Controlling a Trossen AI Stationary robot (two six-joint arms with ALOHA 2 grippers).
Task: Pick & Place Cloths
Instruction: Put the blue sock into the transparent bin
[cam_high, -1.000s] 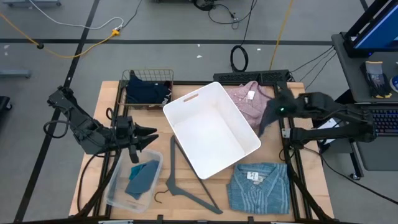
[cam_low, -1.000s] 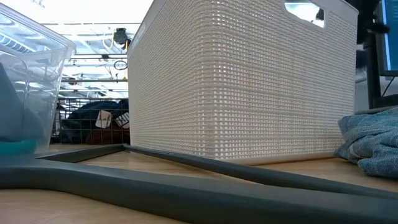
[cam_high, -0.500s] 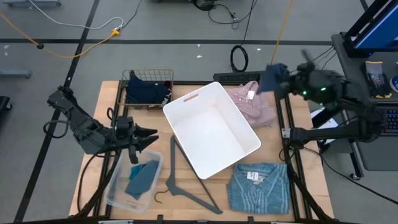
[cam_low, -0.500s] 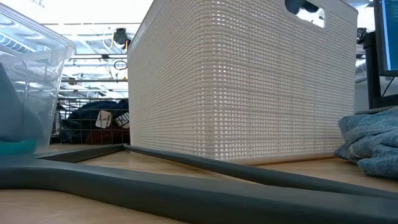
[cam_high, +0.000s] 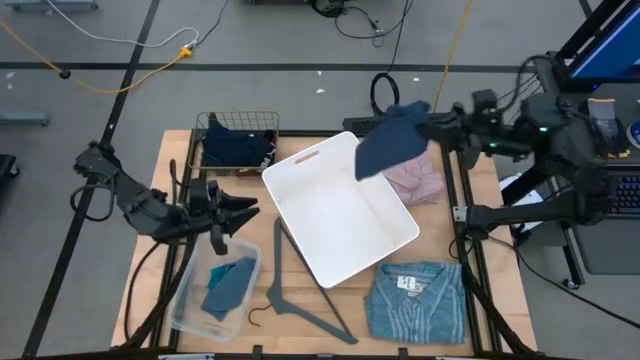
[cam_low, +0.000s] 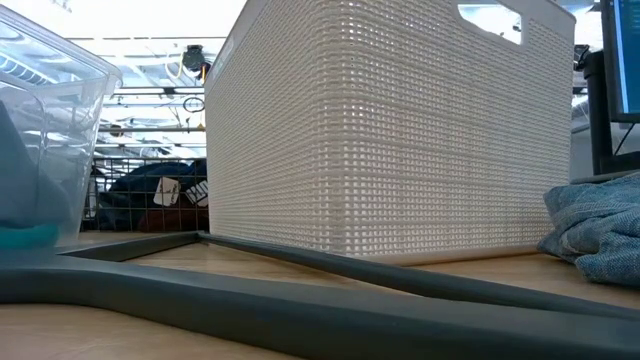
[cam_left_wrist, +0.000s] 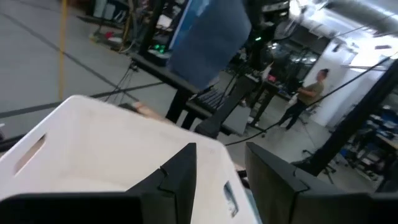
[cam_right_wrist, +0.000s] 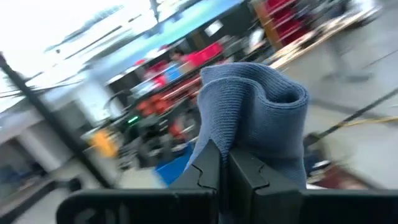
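Right claw (cam_right_wrist: 222, 167) clamps the navy cloth (cam_high: 388, 140) above the white bin (cam_high: 340, 210); left claw (cam_left_wrist: 221, 180) gapes.

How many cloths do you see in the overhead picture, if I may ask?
5: blue cloth in the right gripper, pink beneath, navy in the wire basket, teal in the clear bin, striped shirt at front. Others may hide.

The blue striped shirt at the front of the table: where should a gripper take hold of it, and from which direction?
The blue striped shirt lies folded flat with its white label up, so probably come straight down from above and pinch a raised fold near the collar edge beside the label. The white basket stands close behind it, so a sideways approach from there looks blocked.
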